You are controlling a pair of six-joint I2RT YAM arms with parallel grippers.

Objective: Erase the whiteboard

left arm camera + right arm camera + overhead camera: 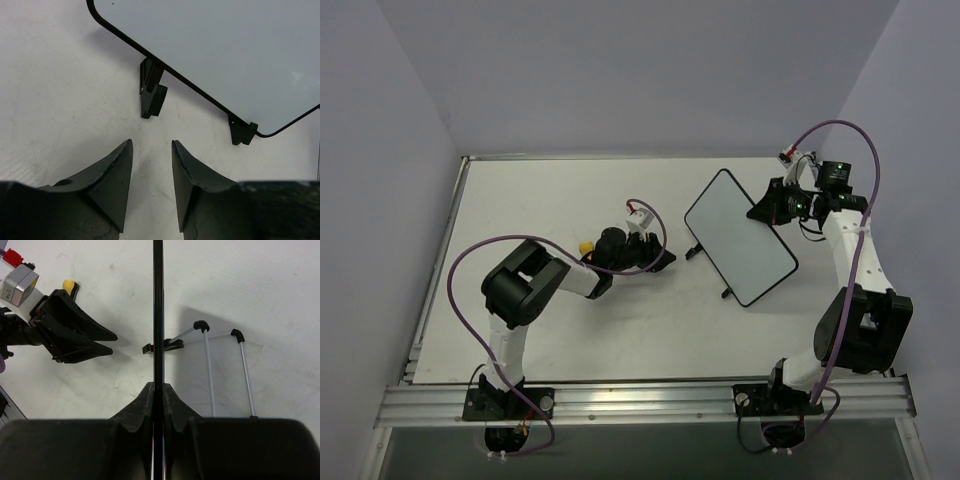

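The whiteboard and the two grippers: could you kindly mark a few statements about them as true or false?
1. The right gripper is clamped on the edge of the whiteboard. True.
2. The left gripper holds the yellow eraser. False: its jaws are open with nothing between them, and the eraser shows behind it.
3. The whiteboard's face bears dark handwritten sums. False: it looks blank in the top view and the left wrist view.
4. The left gripper points toward the board's black feet. True: they sit just ahead of its fingertips on the table.
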